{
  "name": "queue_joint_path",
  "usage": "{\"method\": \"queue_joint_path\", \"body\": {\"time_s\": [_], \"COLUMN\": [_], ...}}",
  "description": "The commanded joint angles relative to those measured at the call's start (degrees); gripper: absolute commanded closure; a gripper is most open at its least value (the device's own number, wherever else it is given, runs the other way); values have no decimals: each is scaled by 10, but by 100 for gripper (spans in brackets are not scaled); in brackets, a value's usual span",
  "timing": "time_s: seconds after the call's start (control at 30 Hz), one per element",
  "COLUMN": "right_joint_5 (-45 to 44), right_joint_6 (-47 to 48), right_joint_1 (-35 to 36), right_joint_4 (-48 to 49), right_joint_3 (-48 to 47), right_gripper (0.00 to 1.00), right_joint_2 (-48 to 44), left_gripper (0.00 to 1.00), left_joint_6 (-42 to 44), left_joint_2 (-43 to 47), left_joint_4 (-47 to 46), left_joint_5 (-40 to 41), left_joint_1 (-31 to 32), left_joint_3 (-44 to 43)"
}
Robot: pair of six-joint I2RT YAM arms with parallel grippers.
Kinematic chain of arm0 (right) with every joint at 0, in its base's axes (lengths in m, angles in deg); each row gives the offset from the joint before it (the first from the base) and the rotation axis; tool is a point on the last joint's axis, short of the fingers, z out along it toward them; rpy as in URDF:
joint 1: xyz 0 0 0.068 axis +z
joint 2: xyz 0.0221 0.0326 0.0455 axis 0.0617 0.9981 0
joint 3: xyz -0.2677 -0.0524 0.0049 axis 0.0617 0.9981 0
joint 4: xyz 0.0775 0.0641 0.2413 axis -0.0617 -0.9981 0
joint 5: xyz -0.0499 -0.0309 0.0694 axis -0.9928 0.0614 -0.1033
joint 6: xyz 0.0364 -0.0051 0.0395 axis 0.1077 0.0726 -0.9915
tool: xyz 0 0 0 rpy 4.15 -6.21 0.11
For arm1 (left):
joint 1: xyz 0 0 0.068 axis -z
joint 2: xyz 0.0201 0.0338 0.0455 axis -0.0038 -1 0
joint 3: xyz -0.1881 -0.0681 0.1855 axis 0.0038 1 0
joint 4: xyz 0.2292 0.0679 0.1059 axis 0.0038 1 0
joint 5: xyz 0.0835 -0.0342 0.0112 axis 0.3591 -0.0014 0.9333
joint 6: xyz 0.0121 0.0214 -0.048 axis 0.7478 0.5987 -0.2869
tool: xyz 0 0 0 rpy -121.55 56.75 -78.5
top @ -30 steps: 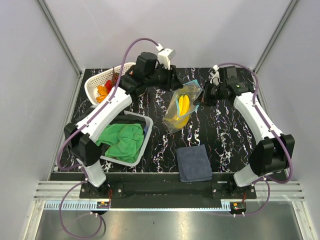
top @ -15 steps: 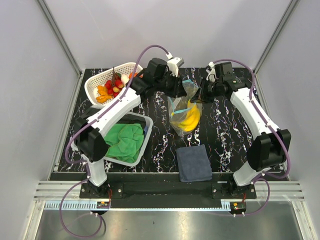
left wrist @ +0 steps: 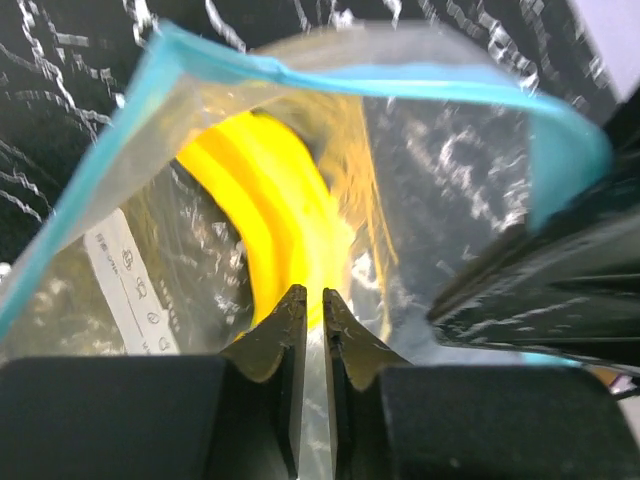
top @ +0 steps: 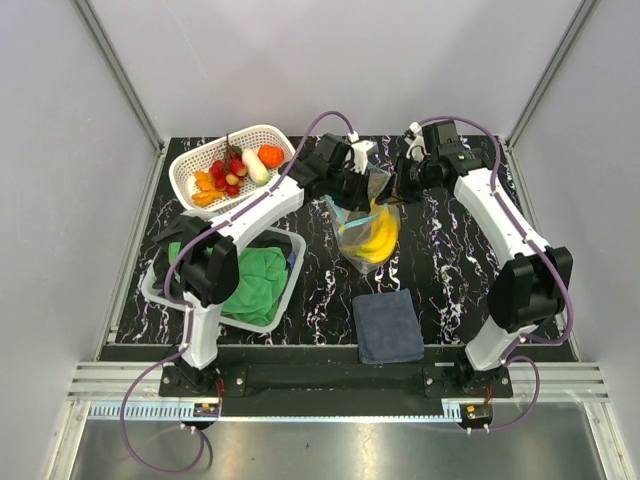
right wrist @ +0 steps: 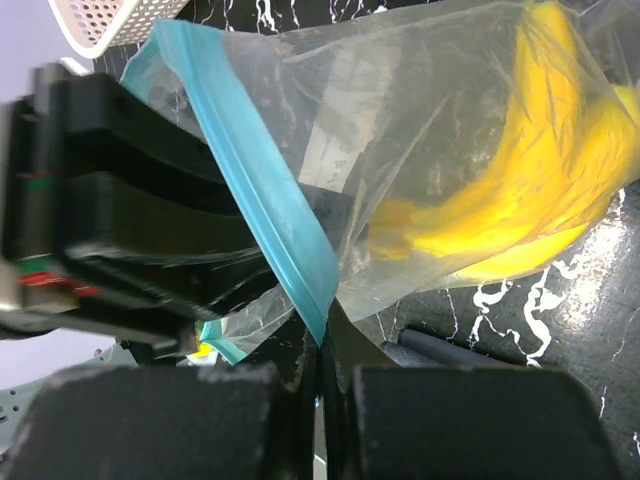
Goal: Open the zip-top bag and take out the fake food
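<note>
The zip-top bag (top: 352,232) hangs between both grippers over the middle of the table, its teal zip strip (left wrist: 400,76) spread apart at the mouth. A yellow banana bunch (top: 379,238) lies inside it, also seen through the plastic (left wrist: 265,190) (right wrist: 520,210). My left gripper (top: 367,183) (left wrist: 313,296) is nearly closed, with nothing between its tips, reaching into the bag's open mouth. My right gripper (top: 401,182) (right wrist: 322,336) is shut on the teal strip (right wrist: 262,190) of the other side. More fake food (top: 232,170) sits in the white basket.
A white basket (top: 196,155) stands at the back left. A clear bin (top: 290,285) holding a green cloth (top: 250,280) is at the front left. A dark blue folded cloth (top: 388,326) lies at the front centre, just below the bag.
My left arm has moved down to the bag's mouth and its jaws have closed. The basket is now uncovered. The bag hangs more upright with its mouth pulled apart.
</note>
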Motion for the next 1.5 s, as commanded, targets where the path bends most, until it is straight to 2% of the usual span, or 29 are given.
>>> {"method": "queue_joint_path", "body": {"time_s": [0.0,0.33,0.5,0.57,0.6,0.67,0.83,1.03,1.17,1.23,1.33,1.37,1.43,1.47], "right_joint_5": [19,34,37,37,38,38,37,39,38,37,37,35,30,28], "right_joint_6": [7,-2,-5,-5,-7,-7,-7,-10,-10,-11,-10,-10,-8,-9], "right_joint_1": [9,10,10,10,10,10,10,10,10,10,10,10,9,9], "right_joint_4": [3,5,5,5,5,6,7,13,18,18,20,20,18,19], "right_joint_3": [-20,-34,-32,-29,-28,-24,-10,5,17,23,31,34,37,38], "right_gripper": [100,100,100,100,100,100,100,100,100,100,100,100,100,100], "right_joint_2": [5,20,22,21,20,19,12,6,1,-1,-7,-9,-13,-15], "left_gripper": [87,79,70,65,58,55,53,44,42,45,62,73,81,90], "left_joint_6": [41,52,62,65,66,67,77,82,80,77,69,64,60,58], "left_joint_2": [4,-10,-19,-26,-29,-37,-47,-60,-73,-84,-89,-86,-80,-72], "left_joint_4": [1,2,4,7,9,13,19,26,25,25,26,25,25,25], "left_joint_5": [-7,-33,-43,-42,-40,-38,-36,-12,-1,9,20,18,12,8], "left_joint_1": [2,18,23,26,27,29,36,47,53,54,54,54,54,54], "left_joint_3": [26,83,91,91,91,92,97,108,107,101,96,93,88,85]}}
